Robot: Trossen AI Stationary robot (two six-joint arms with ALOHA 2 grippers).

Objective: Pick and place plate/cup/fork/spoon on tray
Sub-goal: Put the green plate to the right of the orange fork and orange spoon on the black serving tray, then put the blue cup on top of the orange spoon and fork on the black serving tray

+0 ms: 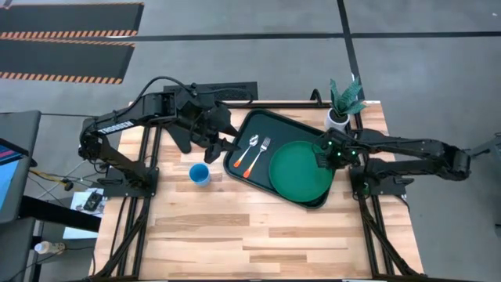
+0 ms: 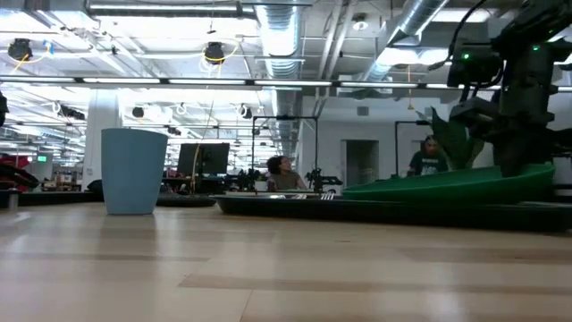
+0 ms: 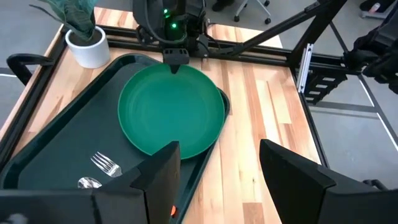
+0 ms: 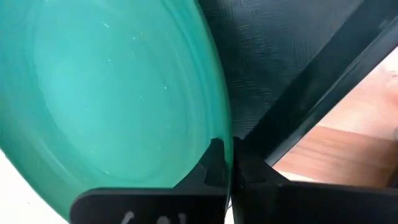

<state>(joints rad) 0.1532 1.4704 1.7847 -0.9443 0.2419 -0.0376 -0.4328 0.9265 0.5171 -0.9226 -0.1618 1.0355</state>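
At the tray's (image 1: 244, 129) right edge, my right gripper (image 1: 322, 153) is clenched on the rim of the plate (image 1: 300, 168), which tilts inside the tray, overhanging one rim. The fork (image 1: 260, 153) and spoon (image 1: 244, 153) lie beside it. My left gripper (image 1: 219, 142) hangs released by the tray's left edge; the cup (image 1: 200, 174) stands on the table.

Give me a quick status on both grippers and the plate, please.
Right gripper shut on plate rim, plate tilted over tray edge. Left gripper open, near tray's far end. Fork, spoon on tray; cup on table.
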